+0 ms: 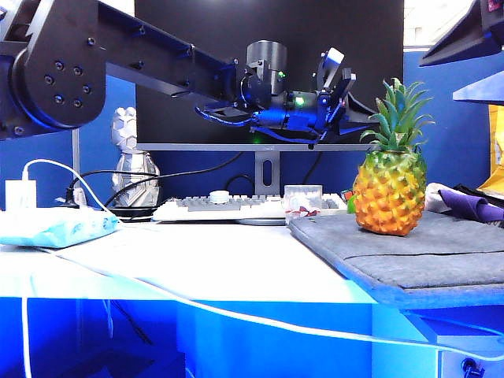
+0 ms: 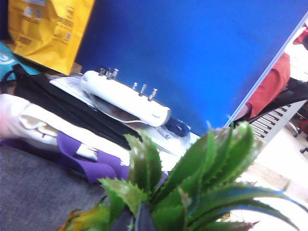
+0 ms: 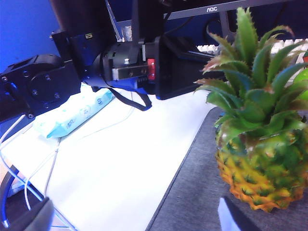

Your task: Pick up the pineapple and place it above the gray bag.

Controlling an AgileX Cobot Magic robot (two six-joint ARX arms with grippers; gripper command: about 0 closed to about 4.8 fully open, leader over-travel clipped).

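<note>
The left tool (image 1: 346, 110) hangs in the air just beside the leaf crown of the pineapple (image 1: 389, 189), at about 10 o'clock from the crown in the exterior view. Its jaws are fully closed and hold nothing; the left wrist view shows the crown just in front of the camera.

The right tool (image 3: 231, 214) sits high and near the fruit. Both finger tips enter the right wrist view, with the jaws spread to their widest and empty.

The pineapple stands upright on the gray bag (image 1: 425, 248), which lies flat on the bench (image 1: 197, 268). A purple cloth (image 1: 472, 206) lies at 3 o'clock from the fruit. A light-blue packet (image 1: 51, 227) lies well apart at 9 o'clock, and a white cable (image 1: 205, 309) crosses the bench front.

Judged status: placement appears complete.

Hazards:
- The closed left tool is close to the crown. A sideways or downward withdrawal could snag the leaves and topple the fruit.
- The bag is soft, so the fruit's footing is easily disturbed.
- The right tool could nudge the fruit if it advances.
</note>
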